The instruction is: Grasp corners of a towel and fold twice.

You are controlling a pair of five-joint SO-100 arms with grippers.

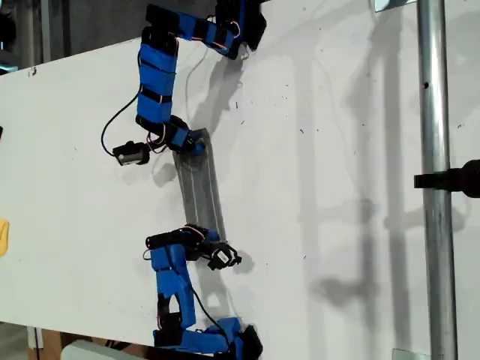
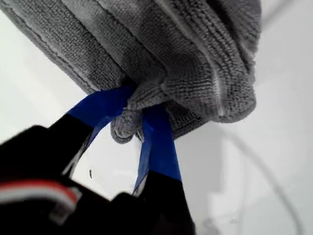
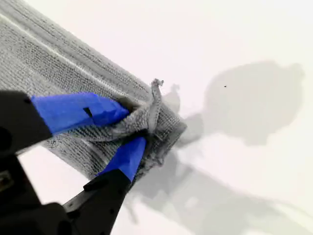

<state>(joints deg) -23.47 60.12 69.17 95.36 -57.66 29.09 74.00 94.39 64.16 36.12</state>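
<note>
Grey striped towel (image 1: 201,187) is folded into a narrow strip on the white table (image 1: 337,150), left of centre in the exterior view. The strip runs from far to near between two blue arms. The far arm (image 1: 157,75) meets the strip's far end, and the near arm (image 1: 176,285) meets its near end. The wrist views do not show which arm is first and which is second.

My first gripper (image 2: 139,105) is clenched on a bunched end of the towel (image 2: 186,49). Thick folded layers pile up just beyond the blue fingers (image 2: 159,147), and the cloth is pinched between them.

My second gripper (image 3: 139,125) is clenched on the other end of the towel (image 3: 58,63). Its blue fingers (image 3: 78,110) squeeze the fabric into a gather, and one corner (image 3: 156,90) sticks up just past the tips.

A metal pole (image 1: 435,150) stands at the exterior view's right, well apart from the towel.
</note>
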